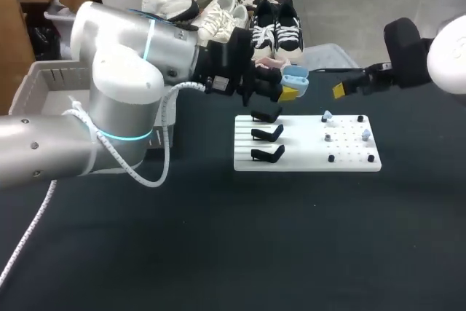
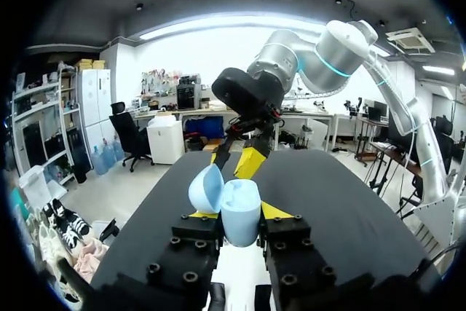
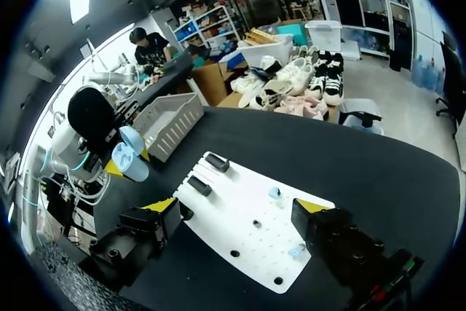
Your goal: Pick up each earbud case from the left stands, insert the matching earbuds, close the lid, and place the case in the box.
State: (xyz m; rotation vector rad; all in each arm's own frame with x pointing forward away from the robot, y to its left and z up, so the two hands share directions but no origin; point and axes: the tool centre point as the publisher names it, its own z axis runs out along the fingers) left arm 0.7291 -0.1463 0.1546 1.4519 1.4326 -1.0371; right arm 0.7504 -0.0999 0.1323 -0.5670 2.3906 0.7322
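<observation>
The black cloth-covered desk (image 1: 291,238) carries a grey slatted plastic box (image 1: 51,81) at its left and a flat white peg board (image 1: 306,162) near the middle. The silver left arm (image 1: 120,107) reaches to the board's far edge. Its jaws are clamped on both sides of a pale blue rounded earbud case (image 2: 240,209), which is held in the air with its lid hinged open. The right arm (image 1: 404,52) hovers above the board's right end, jaws spread wide and empty. Three black stands (image 1: 267,134) on the board's left are bare. Small pale blue earbuds (image 1: 327,116) sit on pegs at its right. Fetching those looks like the step in hand. The right jaws should come straight down over one bud, pinch it lightly and lift clear of neighbouring pegs, while the left arm holds the open case steady.
</observation>
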